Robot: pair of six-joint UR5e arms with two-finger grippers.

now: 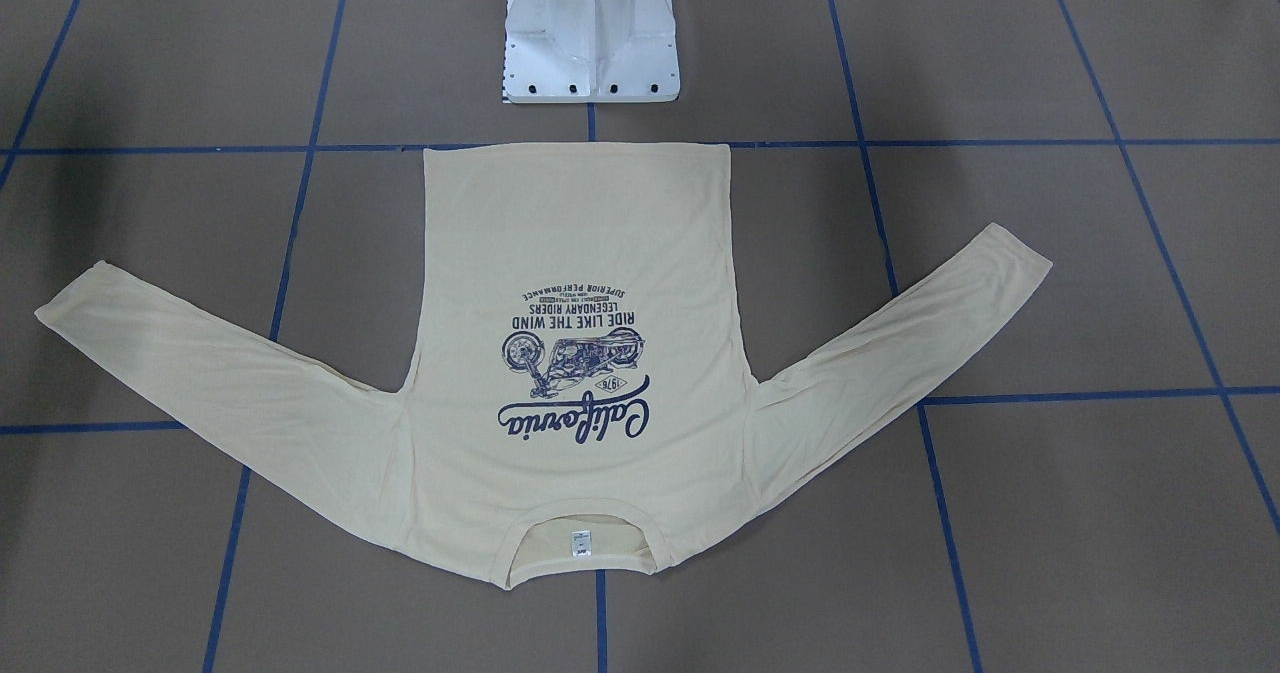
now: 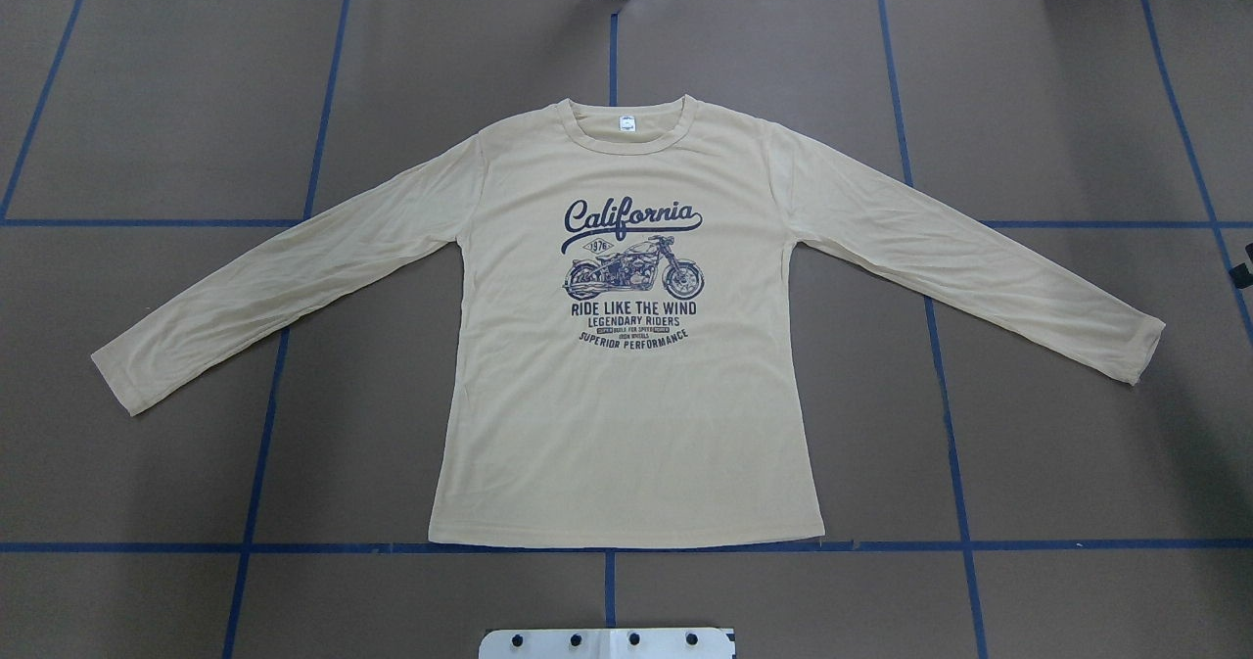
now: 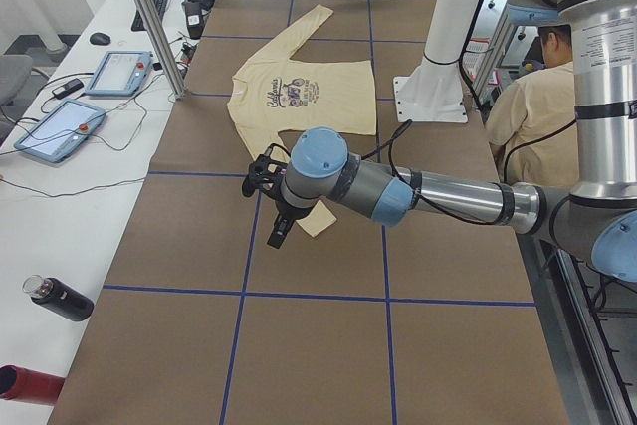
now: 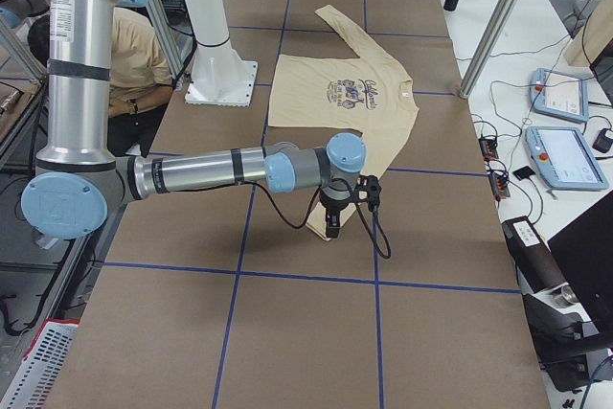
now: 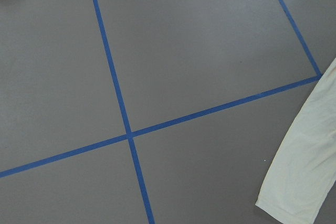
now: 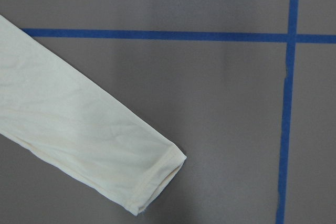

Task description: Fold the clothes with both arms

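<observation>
The clothes are one pale cream-yellow long-sleeved T-shirt lying flat and face up on the brown table, sleeves spread out and down, navy "California" motorcycle print showing. Its hem is toward the robot and its neck label faces away. My left gripper hangs just beyond the left sleeve's cuff; I cannot tell whether it is open or shut. My right gripper hovers at the right sleeve's cuff, state also unreadable. Neither wrist view shows any fingers.
The white pedestal base stands close behind the shirt's hem. Blue tape lines grid the table. Tablets and bottles lie on the side bench. A seated person is behind the robot.
</observation>
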